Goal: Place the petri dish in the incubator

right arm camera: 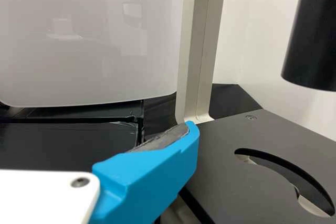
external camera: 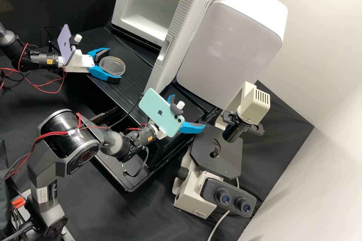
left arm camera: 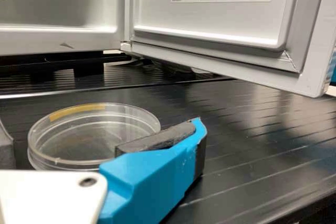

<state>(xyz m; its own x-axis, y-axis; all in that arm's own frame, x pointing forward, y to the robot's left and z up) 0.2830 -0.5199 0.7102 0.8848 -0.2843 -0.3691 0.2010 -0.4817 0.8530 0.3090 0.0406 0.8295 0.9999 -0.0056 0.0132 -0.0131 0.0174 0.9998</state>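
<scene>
- My left end effector (external camera: 114, 64) is released, its two blue fingers (external camera: 106, 74) spread to either side of the petri dish (external camera: 112, 65).
- In my left wrist view the nearer finger's dark pad (left arm camera: 157, 139) stands just beside the dish's rim; I cannot tell whether it touches.
- The petri dish is clear and round with its lid on. It sits flat on the ribbed black platform (external camera: 130, 83), outside the incubator (external camera: 145, 5) and just in front of its opening.
- The incubator is a white box at the back of the platform. Its door (external camera: 230, 41) is swung wide open, and the pale inner chamber faces the dish.
- My right end effector (external camera: 190, 118) is also released and grasps nothing. One blue finger (right arm camera: 152, 177) hangs in front of the closed white box.
- Just beyond that finger lies the black stage (external camera: 218, 154) of a microscope (external camera: 211, 192), which stands on the cloth-covered desk (external camera: 113, 211), well apart from the dish.
</scene>
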